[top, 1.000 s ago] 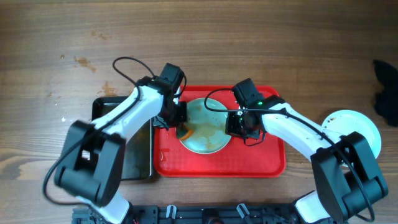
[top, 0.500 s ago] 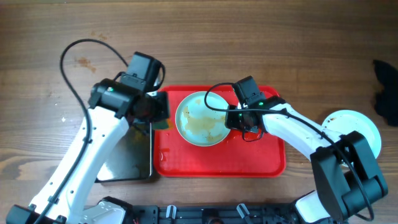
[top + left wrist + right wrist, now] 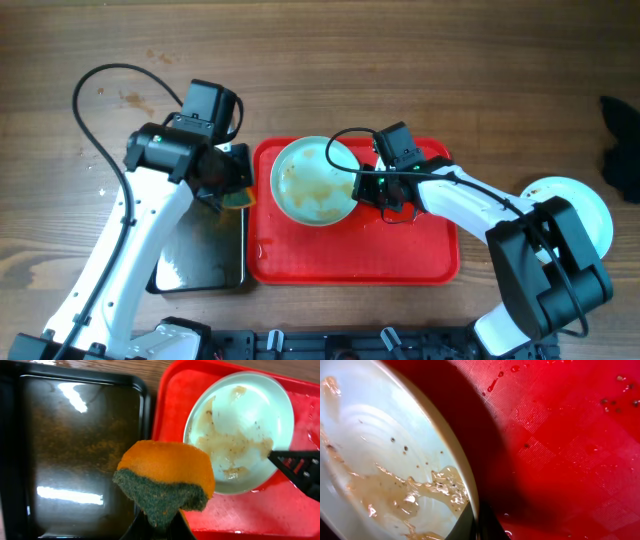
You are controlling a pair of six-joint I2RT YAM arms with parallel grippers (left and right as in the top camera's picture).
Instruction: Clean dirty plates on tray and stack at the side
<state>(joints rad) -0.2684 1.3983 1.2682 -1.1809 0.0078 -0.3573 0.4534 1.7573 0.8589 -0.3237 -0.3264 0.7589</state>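
A pale blue-white plate (image 3: 313,181) with brown sauce smears is tilted on the red tray (image 3: 420,250); it also shows in the left wrist view (image 3: 240,430) and the right wrist view (image 3: 395,470). My right gripper (image 3: 368,188) is shut on the plate's right rim (image 3: 476,525). My left gripper (image 3: 233,190) is shut on an orange sponge with a dark green scouring side (image 3: 165,480), held over the seam between the black tray and the red tray (image 3: 300,510), left of the plate. A white plate (image 3: 570,205) lies on the table at the right.
A glossy black tray (image 3: 200,250) holding brownish water sits left of the red tray; it also shows in the left wrist view (image 3: 75,450). A dark cloth (image 3: 622,150) lies at the far right edge. Droplets dot the red tray (image 3: 560,435).
The right gripper has tilted the plate, moving it left. The left arm has drawn back from the plate with the sponge, toward the black tray.
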